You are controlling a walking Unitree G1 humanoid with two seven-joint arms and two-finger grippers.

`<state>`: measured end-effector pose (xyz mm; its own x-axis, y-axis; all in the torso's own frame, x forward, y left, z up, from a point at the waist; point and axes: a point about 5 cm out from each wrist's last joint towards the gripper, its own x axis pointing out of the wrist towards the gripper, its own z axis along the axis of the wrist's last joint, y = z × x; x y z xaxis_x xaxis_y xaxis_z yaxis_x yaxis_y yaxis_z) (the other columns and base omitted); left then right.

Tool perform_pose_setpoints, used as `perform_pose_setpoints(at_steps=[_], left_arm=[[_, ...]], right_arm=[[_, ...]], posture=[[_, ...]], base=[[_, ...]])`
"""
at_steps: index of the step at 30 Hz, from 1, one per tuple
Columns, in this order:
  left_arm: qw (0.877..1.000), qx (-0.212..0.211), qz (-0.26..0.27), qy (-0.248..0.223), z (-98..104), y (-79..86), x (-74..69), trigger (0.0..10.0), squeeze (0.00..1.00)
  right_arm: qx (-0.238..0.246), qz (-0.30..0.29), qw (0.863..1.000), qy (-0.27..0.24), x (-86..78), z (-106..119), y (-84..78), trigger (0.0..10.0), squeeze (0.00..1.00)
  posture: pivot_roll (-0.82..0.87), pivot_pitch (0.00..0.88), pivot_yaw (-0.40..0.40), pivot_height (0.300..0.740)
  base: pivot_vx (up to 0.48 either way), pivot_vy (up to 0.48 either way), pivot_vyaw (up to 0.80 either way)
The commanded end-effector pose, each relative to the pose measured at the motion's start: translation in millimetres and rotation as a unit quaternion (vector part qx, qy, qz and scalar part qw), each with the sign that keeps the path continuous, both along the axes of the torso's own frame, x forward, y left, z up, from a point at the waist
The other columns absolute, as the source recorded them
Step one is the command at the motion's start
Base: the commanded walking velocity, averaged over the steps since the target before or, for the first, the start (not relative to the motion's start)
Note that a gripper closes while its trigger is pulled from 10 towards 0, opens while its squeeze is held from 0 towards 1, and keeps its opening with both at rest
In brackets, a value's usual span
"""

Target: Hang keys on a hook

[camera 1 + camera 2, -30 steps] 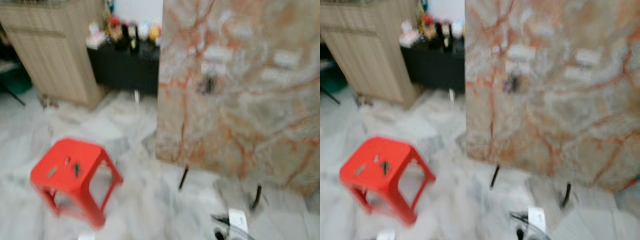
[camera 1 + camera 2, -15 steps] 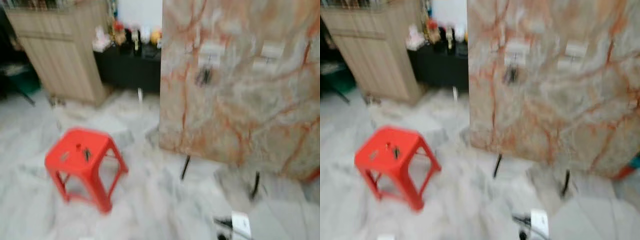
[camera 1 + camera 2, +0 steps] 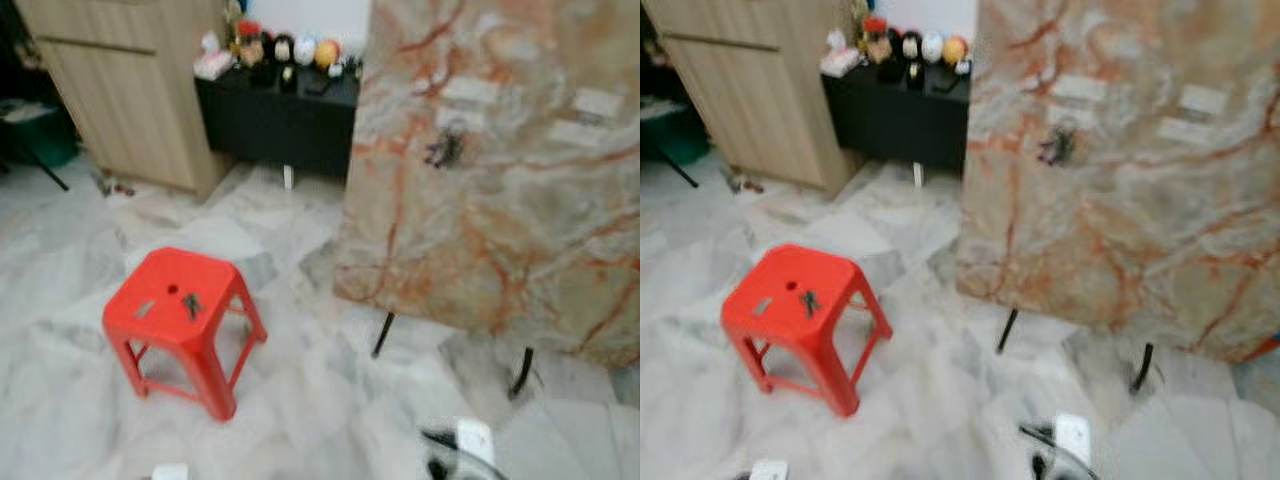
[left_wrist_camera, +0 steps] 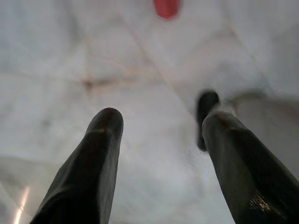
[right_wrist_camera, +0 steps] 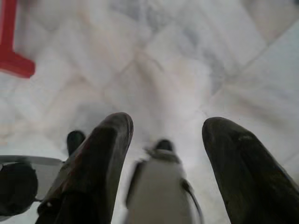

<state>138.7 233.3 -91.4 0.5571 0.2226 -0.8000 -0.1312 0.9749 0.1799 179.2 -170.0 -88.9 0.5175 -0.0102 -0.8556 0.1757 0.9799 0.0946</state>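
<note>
A red plastic stool (image 3: 180, 315) stands on the pale marble floor (image 3: 300, 400), off to the robot's left. On its seat lie the keys (image 3: 190, 306), a small dark bunch a little right of the seat's middle, beside a round hole in the plastic and a small flat grey object. The bunch is longer than it is wide, and its long axis runs roughly from the near edge of the seat toward the far edge, tilted slightly; the view is too soft to tell which end is which.

To the right stands a large marble-patterned board (image 3: 500, 180) with orange veins, upright on thin black legs (image 3: 383, 334). High on its face a dark bunch (image 3: 444, 150) hangs from a hook, with pale labels (image 3: 470, 90) above and to the side. Behind, a wooden cabinet (image 3: 130, 90) stands next to a low black sideboard (image 3: 275, 120) carrying small figures and bottles.

Both arms hang low. The left gripper (image 4: 159, 121) points at bare floor with its two black fingers (image 4: 105, 135) spread apart, nothing between them, a stool foot showing red beyond. The right gripper (image 5: 166, 128) is likewise spread and empty above the floor, with a white part of the robot's own body below it.
</note>
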Motion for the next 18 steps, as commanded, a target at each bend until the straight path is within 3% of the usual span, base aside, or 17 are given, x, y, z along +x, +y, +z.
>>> perform_pose_setpoints(at_steps=[1,18], left_arm=[[1.000,-0.012,0.005,0.015,-4.6,-6.2,-7.7,10.0,0.00],[1.000,-0.012,0.004,0.015,-4.6,-6.7,-7.3,10.0,0.00]], right_arm=[[-0.014,-0.016,1.000,0.004,-4.7,-0.7,-14.7,10.0,0.00],[-0.017,-0.011,1.000,0.007,-4.9,-0.7,-15.8,10.0,0.00]], posture=[[0.08,0.034,-0.071,0.737],[0.08,0.031,-0.073,0.737]], base=[[0.000,0.480,0.00],[0.000,0.480,0.00]])
